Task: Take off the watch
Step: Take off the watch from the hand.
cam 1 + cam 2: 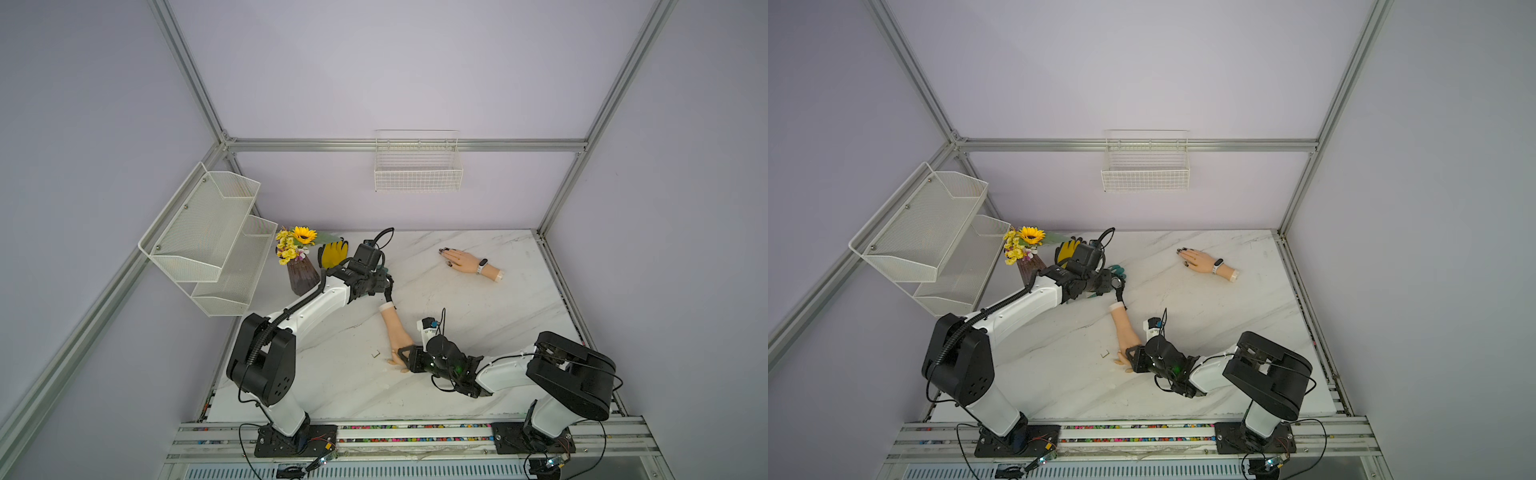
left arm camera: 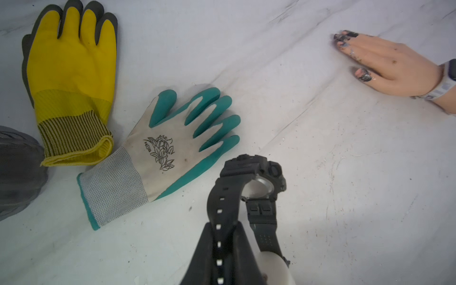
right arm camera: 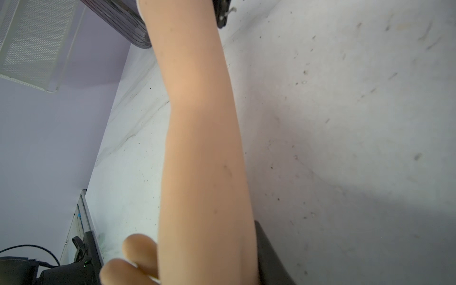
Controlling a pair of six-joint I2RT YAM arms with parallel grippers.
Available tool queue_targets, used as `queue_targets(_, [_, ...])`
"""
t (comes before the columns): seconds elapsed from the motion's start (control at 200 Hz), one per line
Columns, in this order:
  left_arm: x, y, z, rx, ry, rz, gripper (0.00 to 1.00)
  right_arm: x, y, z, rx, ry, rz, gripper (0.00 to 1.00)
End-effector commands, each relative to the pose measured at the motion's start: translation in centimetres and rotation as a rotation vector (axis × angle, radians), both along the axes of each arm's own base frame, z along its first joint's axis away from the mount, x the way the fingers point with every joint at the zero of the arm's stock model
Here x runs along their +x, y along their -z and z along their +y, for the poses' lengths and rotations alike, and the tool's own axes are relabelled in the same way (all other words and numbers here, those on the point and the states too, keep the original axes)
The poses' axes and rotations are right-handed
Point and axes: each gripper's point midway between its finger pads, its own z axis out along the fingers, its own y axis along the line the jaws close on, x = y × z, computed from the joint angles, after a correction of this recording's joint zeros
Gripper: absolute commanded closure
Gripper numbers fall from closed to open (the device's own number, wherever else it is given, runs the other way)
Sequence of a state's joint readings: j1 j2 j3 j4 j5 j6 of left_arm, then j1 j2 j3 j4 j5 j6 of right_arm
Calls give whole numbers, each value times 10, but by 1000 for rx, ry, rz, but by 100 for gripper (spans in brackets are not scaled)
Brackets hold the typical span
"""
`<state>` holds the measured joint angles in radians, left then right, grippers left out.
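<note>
- Black watch: pinched by one strap in the left end effector, case turned outward, steel back showing in the left wrist view.
- Hangs off the mannequin arm, right at its white cap; free strap runs past that cap, touching it or not cannot be told.
- Appears in both top views as a dark loop just beyond the capped end, between that end and the gloves.
- Left grip: closed tight on the punched strap, both fingers pressed flat against it.
- Right end effector: clamped around the hand part of the mannequin arm, low over the bench; in the right wrist view one dark finger lies against the hand, the opposite one hidden behind the curled mannequin fingers.
- Mannequin arm: held tilted over the marble, forearm bare along its length, capped end toward the left arm, fingers toward the front rail.
- Second mannequin hand: rests palm down, well apart at the far right of the bench, fingertips smeared dark, white band around its wrist.
- Yellow glove and teal-and-white glove: lie flat, just beside each other, near the watch.
- Dark vase with a sunflower bunch: stands at the far left of the bench, next to the yellow glove.
- White mesh shelf on the left wall, wire basket on the back wall.
</note>
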<state>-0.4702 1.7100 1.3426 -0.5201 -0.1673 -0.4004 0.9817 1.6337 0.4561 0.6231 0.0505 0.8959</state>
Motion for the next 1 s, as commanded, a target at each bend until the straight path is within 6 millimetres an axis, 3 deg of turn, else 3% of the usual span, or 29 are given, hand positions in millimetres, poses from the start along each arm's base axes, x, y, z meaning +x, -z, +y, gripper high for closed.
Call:
queue_targets(0.0, [24,-34,6,5,-30,-86,100,-9,19,-15,-37,53,86,61])
queue_targets(0.09, [19,-26,9,41,-11,-37,100,-8,12,-14,-28,65,88,44])
queue_targets(0.175, [11,-22,29,132,-56,-9,100,-7,-5,-15,2,75,66,44])
queue_targets(0.3, [5,-31,56,189,-99,-26,100,-6,-24,-22,45,106,42,42])
queue_targets(0.41, [4,-36,66,216,-106,-37,100,-8,-26,-26,50,105,32,47])
queue_targets(0.55, [0,-32,65,229,-73,-19,100,-11,-25,-27,65,98,36,60])
queue_targets(0.675, [0,-28,60,292,-20,-21,100,-12,-29,-30,76,111,37,61])
queue_targets(0.845, [-2,-32,39,474,67,-72,100,-4,-50,-46,82,206,13,43])
queue_targets(0.995, [6,-42,10,666,121,-155,100,6,-77,-84,148,413,-4,30])
